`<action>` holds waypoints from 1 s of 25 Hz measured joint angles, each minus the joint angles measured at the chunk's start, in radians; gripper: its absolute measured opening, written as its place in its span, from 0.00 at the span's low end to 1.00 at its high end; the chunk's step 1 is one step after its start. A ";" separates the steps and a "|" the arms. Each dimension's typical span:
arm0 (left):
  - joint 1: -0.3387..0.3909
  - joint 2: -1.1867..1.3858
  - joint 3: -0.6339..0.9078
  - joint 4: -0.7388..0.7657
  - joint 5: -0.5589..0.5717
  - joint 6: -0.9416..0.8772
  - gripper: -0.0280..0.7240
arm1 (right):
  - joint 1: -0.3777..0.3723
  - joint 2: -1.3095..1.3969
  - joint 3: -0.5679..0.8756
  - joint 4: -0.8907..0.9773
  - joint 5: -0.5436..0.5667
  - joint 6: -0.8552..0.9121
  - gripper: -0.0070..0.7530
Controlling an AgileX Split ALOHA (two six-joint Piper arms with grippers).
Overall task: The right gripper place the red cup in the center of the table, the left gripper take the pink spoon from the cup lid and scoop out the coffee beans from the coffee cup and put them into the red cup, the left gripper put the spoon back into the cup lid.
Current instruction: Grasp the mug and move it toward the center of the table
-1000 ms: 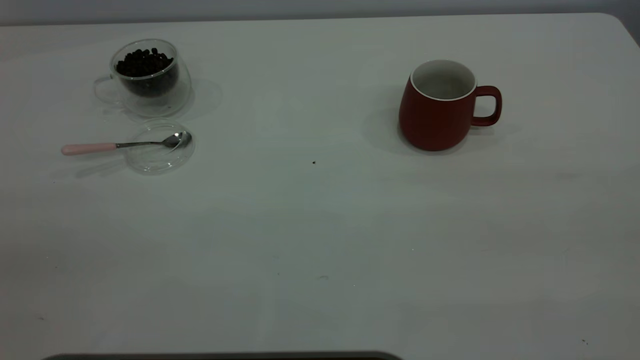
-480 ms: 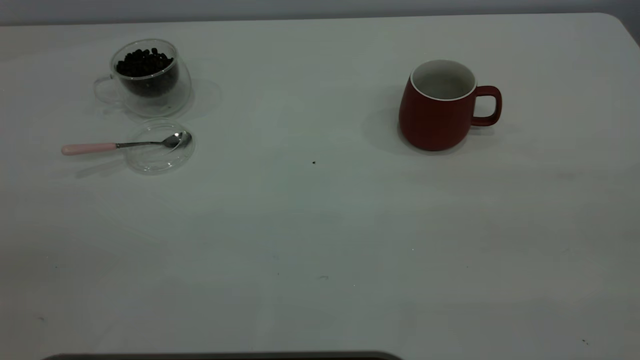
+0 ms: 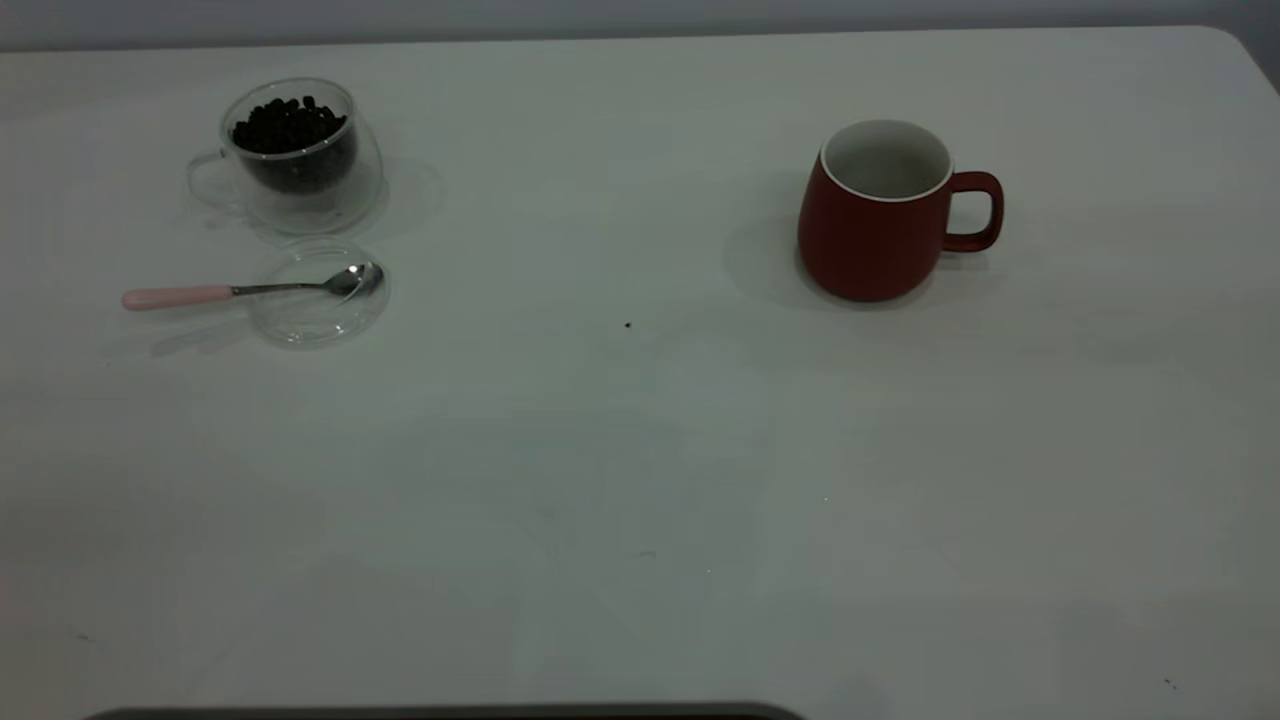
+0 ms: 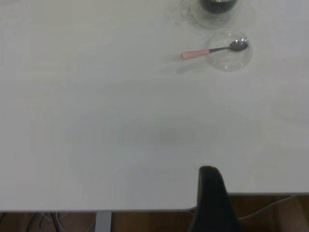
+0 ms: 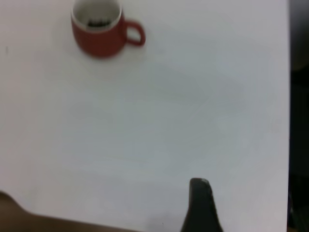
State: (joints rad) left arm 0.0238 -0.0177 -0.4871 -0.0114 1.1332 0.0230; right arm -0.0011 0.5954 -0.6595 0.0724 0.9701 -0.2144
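The red cup (image 3: 880, 215) stands upright on the right half of the white table (image 3: 640, 450), handle to the right; the right wrist view shows the red cup (image 5: 99, 31) far from my right gripper (image 5: 200, 205). At the far left stands the clear coffee cup (image 3: 300, 160) heaped with coffee beans (image 3: 288, 125). Just in front of it lies the cup lid (image 3: 318, 295), with the pink spoon (image 3: 230, 292) resting bowl-in-lid, handle pointing left. My left gripper (image 4: 210, 193) hangs over the table's near edge, far from the pink spoon (image 4: 212, 50) and the cup lid (image 4: 231, 50).
A tiny dark speck (image 3: 628, 324) lies near the table's middle. The table's rounded corner (image 3: 1240, 40) is at the back right. A dark strip (image 3: 450, 712) runs along the front edge. Brown floor and cables show below the table edge (image 4: 145, 211).
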 joint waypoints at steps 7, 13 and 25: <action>0.000 0.000 0.000 0.000 0.000 0.000 0.76 | 0.000 0.478 -0.051 0.105 -0.269 -0.264 0.79; 0.000 0.000 0.000 0.000 0.000 0.001 0.76 | 0.000 0.805 -0.058 0.280 -0.526 -0.670 0.79; 0.000 0.000 0.000 0.000 0.000 0.001 0.76 | 0.094 1.340 -0.386 0.360 -0.554 -0.955 0.79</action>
State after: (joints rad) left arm 0.0238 -0.0177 -0.4871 -0.0114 1.1332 0.0244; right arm 0.0932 1.9351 -1.0450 0.4328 0.4159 -1.1698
